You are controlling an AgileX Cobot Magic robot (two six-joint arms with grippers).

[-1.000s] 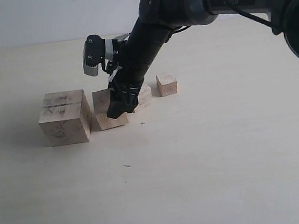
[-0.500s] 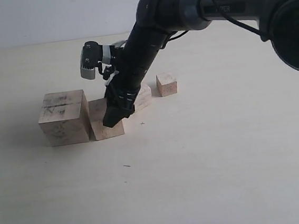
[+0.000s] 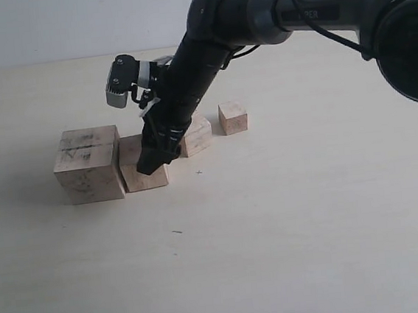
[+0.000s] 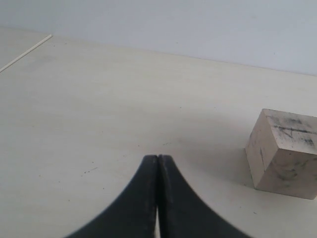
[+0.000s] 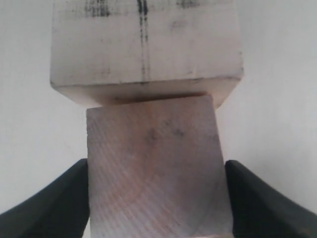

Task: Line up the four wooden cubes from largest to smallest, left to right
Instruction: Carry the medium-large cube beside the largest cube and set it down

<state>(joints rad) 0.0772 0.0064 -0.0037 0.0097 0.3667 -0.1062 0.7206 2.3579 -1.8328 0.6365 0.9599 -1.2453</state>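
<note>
On the counter (image 3: 292,252) the largest cube (image 3: 88,168) stands at the left end. Just right of it sits the second cube (image 3: 143,179), clasped by our right hand (image 3: 152,160), whose fingers are spread to the cube's width. In the right wrist view this cube meets the largest's side a little askew. The third cube (image 3: 196,134) lies right of that hand and farther back, with the smallest cube (image 3: 233,117) right of it and apart. We judge that squaring the second cube, then letting go, comes next. The right hand is nearer the third cube. Our left hand (image 4: 157,159) is pinched closed and holds nothing.
</note>
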